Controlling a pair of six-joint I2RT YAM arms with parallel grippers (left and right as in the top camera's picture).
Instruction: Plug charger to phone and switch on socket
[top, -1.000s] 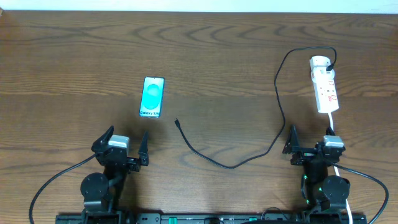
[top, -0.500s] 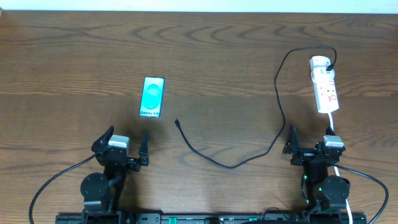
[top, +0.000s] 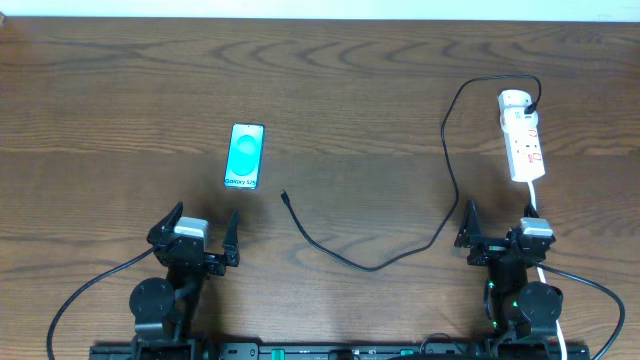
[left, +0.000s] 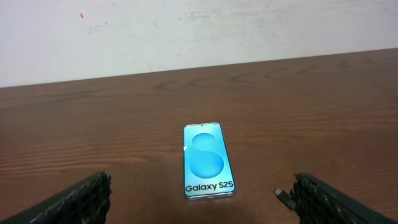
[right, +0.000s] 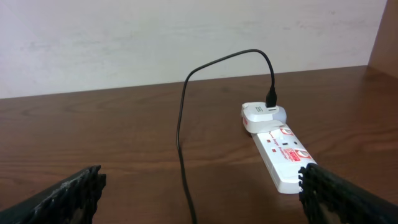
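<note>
**Dark wood, two open hands, phone not plugged in yet**

The brown wooden tabletop (top: 380, 80) carried everything flat and apart, which read as a starting layout. The left hand (top: 198, 238) sat low at the near edge with its fingers spread wide and nothing between them. The right hand (top: 500, 240) matched it, jaws apart and empty.

The phone (left: 208, 160) lay screen up just ahead of the left hand, with its short bottom edge turned toward that hand. The port was probably on that near side, within easy reach.

The charger (top: 370, 265) ran in a loose curve between the two hands. Its plug tip (top: 285, 197) lay ahead and to the right of the left hand, near the phone's lower corner but not touching it. The cable's other end was seated in a white adapter (right: 261, 115) at the far end of the socket (right: 283, 158), which lay straight ahead of the right hand.

That split suggested the left hand would take the plug and the right hand the switch. No step looked begun.
</note>
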